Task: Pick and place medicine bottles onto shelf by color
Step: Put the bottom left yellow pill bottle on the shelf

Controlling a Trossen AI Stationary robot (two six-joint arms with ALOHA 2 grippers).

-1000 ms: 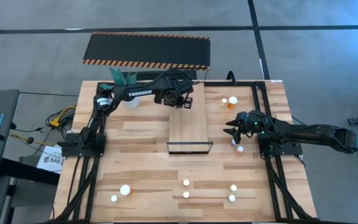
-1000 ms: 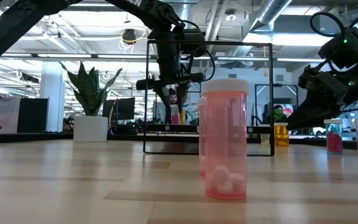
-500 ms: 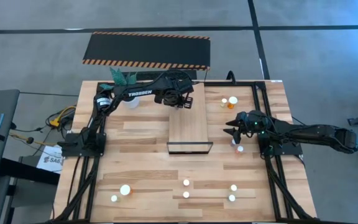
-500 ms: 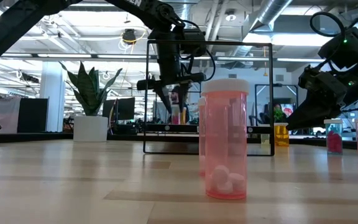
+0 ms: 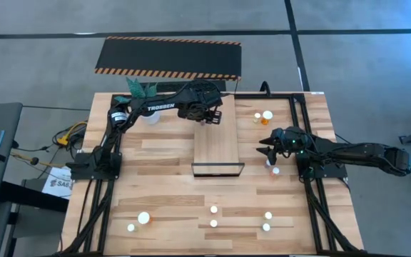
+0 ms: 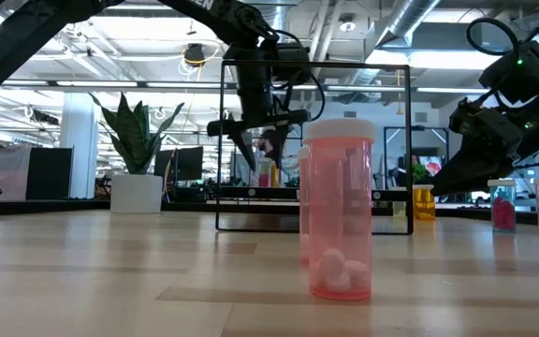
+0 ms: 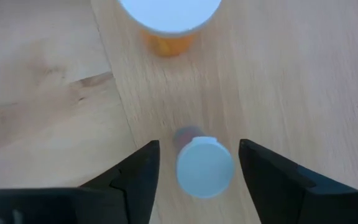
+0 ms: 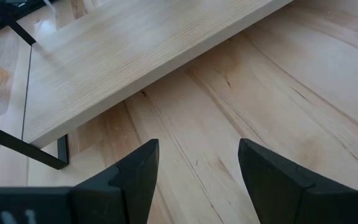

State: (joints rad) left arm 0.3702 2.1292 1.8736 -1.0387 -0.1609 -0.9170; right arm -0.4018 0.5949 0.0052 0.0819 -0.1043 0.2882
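Bottles (image 5: pixel 213 217) mostly wait on the counter (image 5: pixel 163 153); left hand (image 7: pixel 194 163), released, straddles one (image 7: pixel 204 167) on the shelf (image 5: pixel 217 146).

Bright overhead lighting, soft shadows; left wrist view blurred (white caps glaring)

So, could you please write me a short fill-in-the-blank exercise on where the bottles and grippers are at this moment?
1. The left gripper hangs over the ____.
2. Its fingers stand ____ around a small bottle.
3. Beyond that bottle stands an ____ bottle.
4. The right gripper hovers over the ____ beside the shelf.

Missing: shelf; open; orange; table
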